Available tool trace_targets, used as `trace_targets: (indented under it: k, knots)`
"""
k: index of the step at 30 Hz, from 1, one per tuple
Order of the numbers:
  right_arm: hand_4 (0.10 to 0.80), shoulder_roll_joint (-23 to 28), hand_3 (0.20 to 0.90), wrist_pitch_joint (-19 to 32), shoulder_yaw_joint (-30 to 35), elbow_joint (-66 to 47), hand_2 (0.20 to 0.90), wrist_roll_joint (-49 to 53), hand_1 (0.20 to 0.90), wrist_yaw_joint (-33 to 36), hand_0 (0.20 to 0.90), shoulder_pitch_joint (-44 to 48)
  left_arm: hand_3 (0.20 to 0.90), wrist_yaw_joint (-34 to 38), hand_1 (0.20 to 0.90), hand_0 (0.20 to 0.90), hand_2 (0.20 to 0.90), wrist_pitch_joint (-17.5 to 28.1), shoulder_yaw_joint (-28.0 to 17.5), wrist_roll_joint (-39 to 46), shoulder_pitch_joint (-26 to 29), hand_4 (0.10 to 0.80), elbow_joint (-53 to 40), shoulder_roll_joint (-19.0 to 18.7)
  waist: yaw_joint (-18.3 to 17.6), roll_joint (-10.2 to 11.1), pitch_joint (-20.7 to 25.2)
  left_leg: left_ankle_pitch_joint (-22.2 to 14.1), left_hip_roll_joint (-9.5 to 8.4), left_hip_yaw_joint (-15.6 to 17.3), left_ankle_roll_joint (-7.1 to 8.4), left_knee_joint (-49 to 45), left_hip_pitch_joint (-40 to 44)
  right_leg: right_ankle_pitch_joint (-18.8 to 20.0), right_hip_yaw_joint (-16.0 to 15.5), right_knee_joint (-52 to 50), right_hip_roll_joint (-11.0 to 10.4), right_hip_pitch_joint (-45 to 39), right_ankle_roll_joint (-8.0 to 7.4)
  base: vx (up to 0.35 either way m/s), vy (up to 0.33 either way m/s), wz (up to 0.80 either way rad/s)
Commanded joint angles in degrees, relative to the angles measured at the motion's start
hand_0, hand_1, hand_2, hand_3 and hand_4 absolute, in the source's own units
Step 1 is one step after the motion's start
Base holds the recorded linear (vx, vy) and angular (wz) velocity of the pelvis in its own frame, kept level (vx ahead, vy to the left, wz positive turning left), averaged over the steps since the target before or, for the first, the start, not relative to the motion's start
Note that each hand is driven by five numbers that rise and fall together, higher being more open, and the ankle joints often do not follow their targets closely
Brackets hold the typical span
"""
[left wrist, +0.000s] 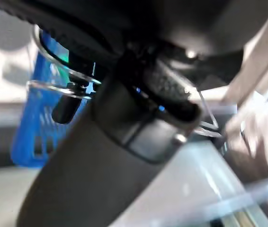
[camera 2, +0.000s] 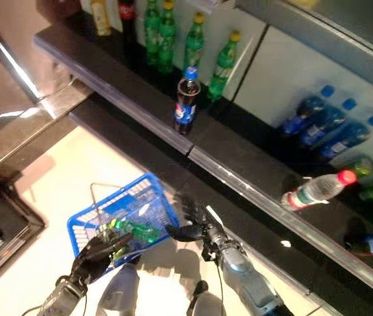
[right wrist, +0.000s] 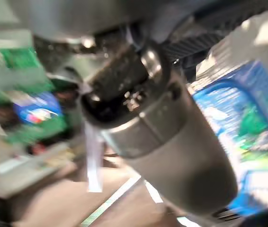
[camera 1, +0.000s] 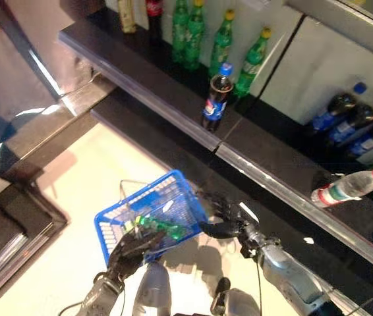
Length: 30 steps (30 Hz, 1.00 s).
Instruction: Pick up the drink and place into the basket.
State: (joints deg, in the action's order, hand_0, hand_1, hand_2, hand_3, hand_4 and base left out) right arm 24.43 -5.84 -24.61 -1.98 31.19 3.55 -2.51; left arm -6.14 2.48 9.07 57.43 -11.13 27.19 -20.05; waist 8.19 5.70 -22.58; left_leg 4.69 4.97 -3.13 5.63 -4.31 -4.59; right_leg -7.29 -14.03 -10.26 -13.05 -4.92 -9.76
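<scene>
My left hand point(camera 1: 128, 250) is shut on the thin wire handles of the blue basket point(camera 1: 173, 189), which hangs in front of me above the floor. A green bottle point(camera 1: 162, 228) lies inside the basket, also seen in the right eye view point(camera 2: 134, 230). My right hand point(camera 1: 221, 212) is open and empty, just right of the basket's rim, below the shelf edge. A dark cola bottle with a blue cap point(camera 1: 217, 99) stands alone at the front of the black shelf point(camera 1: 147, 79). The basket shows blue in the left wrist view point(left wrist: 30, 118) and the right wrist view point(right wrist: 247, 123).
Green bottles point(camera 1: 223, 39) stand at the back of the shelf, with a red-labelled dark bottle point(camera 1: 154, 9) to their left. Dark bottles with blue caps point(camera 1: 354, 122) stand further right, and a clear bottle with a red cap point(camera 1: 348, 187) stands near the shelf's front edge.
</scene>
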Motion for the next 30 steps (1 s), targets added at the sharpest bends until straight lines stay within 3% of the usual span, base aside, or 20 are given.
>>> trace_targets:
  k: [1,5,10,14,16,18,22,24,27,29,30]
  knots:
    - [0.800,0.10,0.900,8.38,2.13,-4.24,0.900,5.53,0.900,-1.09,0.900,-1.67,0.200,-0.54,0.300,0.300,0.300,10.40,-2.10,-2.21,0.49,0.100,-7.44,1.46,-0.95,-1.84,7.99,-4.89,-0.56,2.53,-2.71,-1.32,3.94,4.35,2.52,0.77,2.55,2.51,3.29,0.008,0.061,-0.24]
    - [0.800,-2.73,0.900,9.31,5.97,1.05,0.900,7.14,0.900,-0.59,0.900,-8.54,0.200,6.21,0.300,0.300,0.300,12.68,-5.70,-2.51,0.40,0.100,3.01,4.54,-4.81,-0.81,10.31,-6.20,0.26,6.95,-2.97,-0.90,6.14,6.05,5.44,3.33,1.79,2.23,1.84,0.006,0.070,-0.38]
    - [0.800,-6.80,0.900,11.93,9.57,19.87,0.900,7.18,0.900,1.28,0.900,-11.07,0.200,12.88,0.300,0.300,0.300,13.87,-10.31,2.81,2.82,0.100,15.04,7.35,-9.04,0.01,11.79,-8.29,0.73,11.68,-3.14,-1.53,8.00,8.39,9.37,6.72,0.82,2.09,0.39,-0.008,0.082,-0.47]
    - [0.800,-10.51,0.900,12.13,12.69,33.01,0.900,8.16,0.900,3.50,0.900,-9.69,0.200,15.65,0.300,0.300,0.300,12.88,-12.50,-0.33,5.25,0.100,21.89,7.71,-10.80,0.37,11.00,-11.18,0.18,13.86,-3.98,-4.96,8.43,10.02,11.57,7.77,-0.19,2.05,-0.58,0.001,0.054,-0.46]
    - [0.800,-11.31,0.900,12.07,14.27,37.10,0.900,5.75,0.900,7.65,0.900,-9.48,0.200,16.00,0.300,0.300,0.300,12.51,-12.66,-4.04,5.34,0.100,24.58,7.08,-11.67,0.21,10.42,-12.15,-0.31,14.98,-4.55,-5.85,8.73,11.73,12.51,8.67,-1.26,2.23,-1.62,0.033,0.059,-0.37]
    - [0.800,-11.76,0.900,11.09,16.55,39.74,0.900,9.67,0.900,7.74,0.900,-9.92,0.200,15.68,0.300,0.300,0.300,12.07,-13.71,-3.76,4.68,0.100,25.86,6.50,-12.42,-0.08,10.18,-12.58,-0.84,16.21,-5.05,-5.56,8.79,14.47,12.83,10.03,-2.73,3.71,-3.05,-0.014,0.041,-0.41]
    - [0.800,-12.84,0.900,12.49,21.39,49.06,0.900,10.49,0.900,5.05,0.900,-8.80,0.200,14.09,0.300,0.300,0.300,13.27,-16.52,-0.46,3.64,0.100,29.62,6.00,-12.68,-1.02,9.64,-12.72,-0.96,19.15,-4.78,-3.42,10.01,18.78,8.82,11.43,-4.40,6.78,-3.94,-0.063,0.026,-0.77]
    - [0.800,-13.06,0.900,12.54,21.91,52.78,0.900,7.53,0.900,4.28,0.900,-7.18,0.200,14.97,0.300,0.300,0.300,13.62,-18.90,2.96,2.43,0.100,29.80,6.04,-11.38,-1.67,9.60,-11.10,-0.63,22.97,-4.25,-0.14,11.64,20.75,2.68,8.46,-5.09,8.73,-4.34,-0.170,0.028,-0.86]
    - [0.800,-13.30,0.900,12.27,21.36,58.24,0.900,6.53,0.900,3.47,0.900,-4.80,0.200,16.12,0.300,0.300,0.300,15.05,-20.07,3.56,2.48,0.100,32.14,5.85,-9.86,-2.45,10.46,-9.07,-0.06,25.64,-4.98,1.63,11.36,16.93,-0.39,2.05,-3.72,8.72,-2.99,-0.229,-0.028,-1.40]
    - [0.800,-13.05,0.900,12.22,21.33,62.61,0.900,6.36,0.900,2.77,0.900,-3.47,0.200,17.91,0.300,0.300,0.300,15.74,-20.52,5.03,3.03,0.100,34.81,5.60,-9.11,-3.10,11.39,-7.70,1.07,25.60,-4.82,1.49,10.22,11.24,-1.39,1.04,-0.59,7.12,-0.78,-0.176,-0.173,-0.65]
    - [0.800,-13.02,0.900,11.79,21.46,64.33,0.900,6.22,0.900,2.51,0.900,-2.96,0.200,18.81,0.300,0.300,0.300,16.12,-20.97,5.65,3.25,0.100,36.07,5.68,-8.59,-2.94,11.90,-7.08,1.43,25.57,-4.29,1.46,9.89,10.22,-2.28,2.62,0.33,5.81,0.14,-0.141,-0.294,-0.22]
